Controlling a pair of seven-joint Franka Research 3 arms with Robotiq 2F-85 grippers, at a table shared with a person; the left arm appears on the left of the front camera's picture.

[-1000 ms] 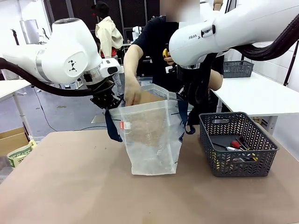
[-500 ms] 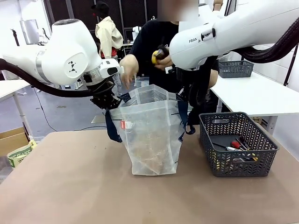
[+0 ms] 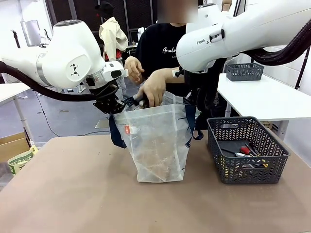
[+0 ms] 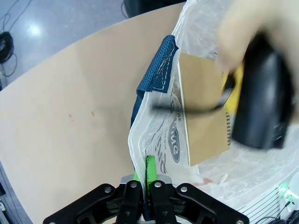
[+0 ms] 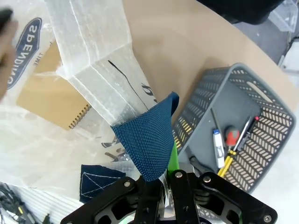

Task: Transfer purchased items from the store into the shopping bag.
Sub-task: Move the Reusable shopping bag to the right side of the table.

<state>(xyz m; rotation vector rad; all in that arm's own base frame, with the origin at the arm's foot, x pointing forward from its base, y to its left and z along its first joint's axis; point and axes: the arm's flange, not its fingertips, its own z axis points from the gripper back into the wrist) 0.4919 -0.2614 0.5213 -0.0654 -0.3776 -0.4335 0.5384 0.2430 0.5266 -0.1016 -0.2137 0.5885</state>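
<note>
The shopping bag [image 3: 158, 141], translucent white with navy straps, stands open in the middle of the table. My left gripper [image 3: 114, 108] is shut on its left rim, and the green pads [image 4: 145, 161] pinch the plastic beside the navy handle [image 4: 156, 74]. My right gripper [image 3: 192, 104] is shut on the right navy strap [image 5: 149, 140]. A person's hand [image 3: 153, 90] is at the bag's mouth holding a black and yellow item [image 4: 259, 102], blurred by motion. A brown spiral notebook [image 4: 203, 121] lies inside the bag.
A dark grey mesh basket [image 3: 279, 150] stands to the right of the bag, holding a red-handled screwdriver [image 5: 231, 135] and other small tools. A cardboard box and a green package [image 3: 19, 160] sit off the table's left edge. A second table with another basket is at the back right.
One of the person's hands came out of the bag and lifted away. The other hand brought a yellow and dark item down to the bag's mouth. Both grippers kept still.
</note>
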